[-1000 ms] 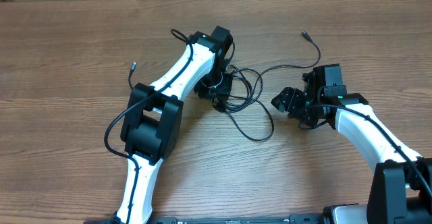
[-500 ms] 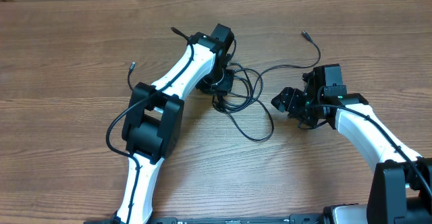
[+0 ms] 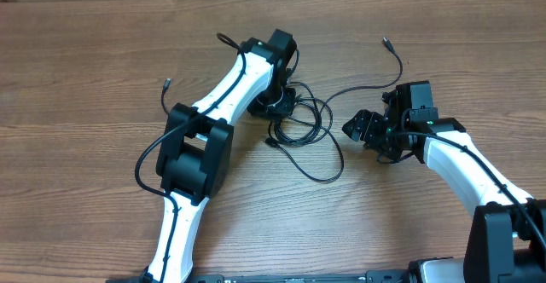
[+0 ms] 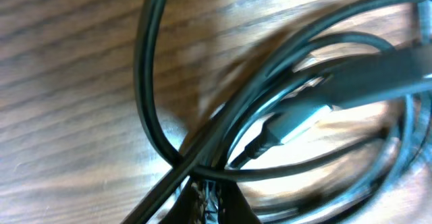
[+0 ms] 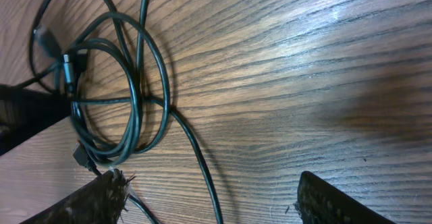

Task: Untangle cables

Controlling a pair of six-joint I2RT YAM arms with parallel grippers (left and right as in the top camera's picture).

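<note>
Pinching at the bottom edge of my left wrist view, my left jaws are closed on the cables [image 4: 140,69], where several black strands cross right at the fingertips [image 4: 206,204]. One silvery plug [image 4: 297,119] lies just beyond them among the loops.

My right jaws stand wide open and hold nothing, their two fingers [image 5: 101,197] well apart. One strand [image 5: 196,153] runs between them across the bench [image 5: 304,62]. Past that strand the wires lie in overlapping loops, and I count three plug ends there. How many separate wires make up the knot I cannot tell.

From overhead, the tangle [image 3: 299,118] sits between my two arms, under the left jaws and near the right ones. One long strand leaves it toward the far side and ends in a single plug.
</note>
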